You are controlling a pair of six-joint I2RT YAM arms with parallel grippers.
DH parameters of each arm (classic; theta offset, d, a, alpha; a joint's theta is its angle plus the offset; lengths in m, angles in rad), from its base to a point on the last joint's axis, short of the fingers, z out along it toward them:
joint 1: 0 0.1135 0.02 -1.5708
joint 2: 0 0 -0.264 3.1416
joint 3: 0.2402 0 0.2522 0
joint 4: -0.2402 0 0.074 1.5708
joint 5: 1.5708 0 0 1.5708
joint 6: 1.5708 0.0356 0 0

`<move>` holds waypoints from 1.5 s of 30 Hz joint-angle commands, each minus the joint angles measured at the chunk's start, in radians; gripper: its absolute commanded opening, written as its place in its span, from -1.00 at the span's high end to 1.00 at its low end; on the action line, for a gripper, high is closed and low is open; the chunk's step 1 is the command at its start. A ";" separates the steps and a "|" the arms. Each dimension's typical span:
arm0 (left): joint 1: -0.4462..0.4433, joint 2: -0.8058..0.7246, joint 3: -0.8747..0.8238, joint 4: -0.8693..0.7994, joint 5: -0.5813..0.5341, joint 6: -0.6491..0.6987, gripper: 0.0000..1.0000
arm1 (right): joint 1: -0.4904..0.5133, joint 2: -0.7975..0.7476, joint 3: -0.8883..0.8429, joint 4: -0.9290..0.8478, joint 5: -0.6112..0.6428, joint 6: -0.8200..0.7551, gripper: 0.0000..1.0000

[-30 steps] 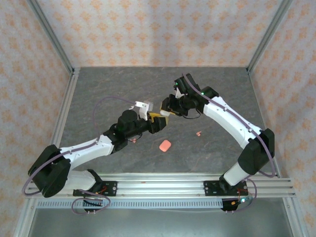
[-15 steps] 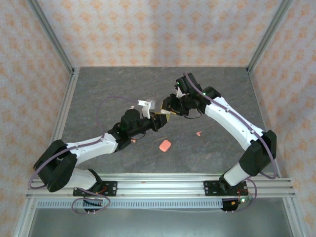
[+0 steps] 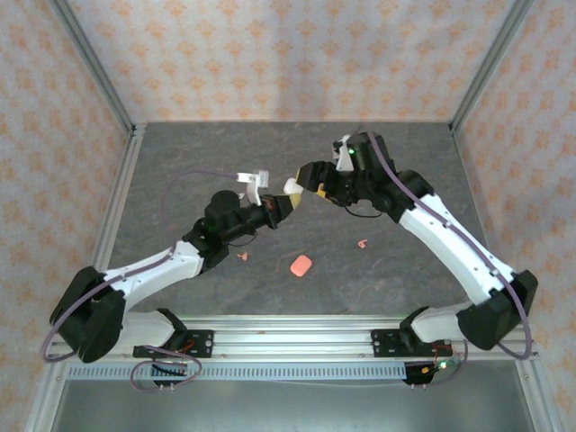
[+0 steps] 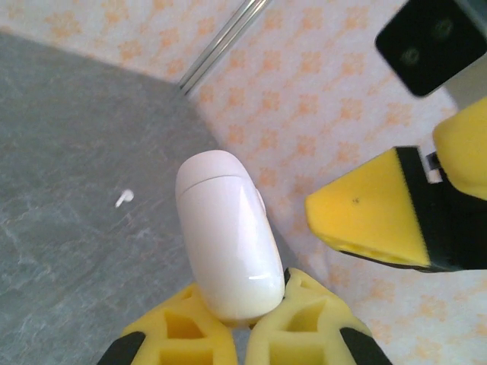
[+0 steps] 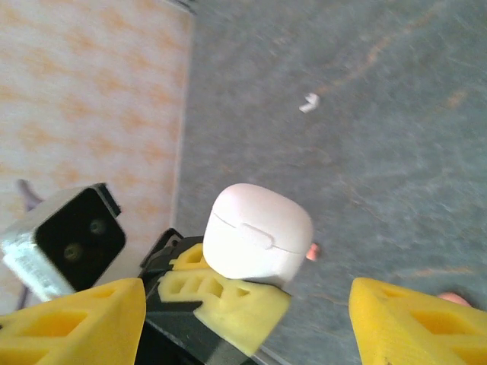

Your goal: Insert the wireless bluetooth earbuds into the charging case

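table [image 3: 162,180] grey, marbled | pink case [image 3: 301,265] mid-front | pink earbud [image 3: 363,243] right of it | second pink earbud [image 3: 241,256] left | white earbud [image 4: 124,198]

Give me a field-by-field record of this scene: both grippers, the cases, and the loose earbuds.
left gripper: shut on white case, held above the table
white case lid: closed
right gripper: open, beside the white case
coral case: lying on the table
coral earbuds: two loose on the table, the other left of the coral case
white earbud: loose on the table
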 commanded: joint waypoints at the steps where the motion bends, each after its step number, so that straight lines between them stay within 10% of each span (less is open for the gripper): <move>1: 0.043 -0.078 0.029 -0.013 0.141 -0.066 1.00 | -0.014 -0.056 -0.071 0.257 -0.099 0.102 -0.41; 10: 0.064 -0.187 0.083 -0.074 0.266 -0.157 1.00 | 0.001 -0.058 -0.152 0.639 -0.278 0.217 -0.28; 42: 0.063 -0.290 0.133 -0.206 0.237 -0.177 1.00 | 0.092 -0.065 -0.155 0.626 -0.368 0.079 0.61; 45: 0.064 -0.292 0.153 -0.274 0.232 -0.154 0.73 | 0.093 -0.068 -0.147 0.605 -0.361 0.057 0.65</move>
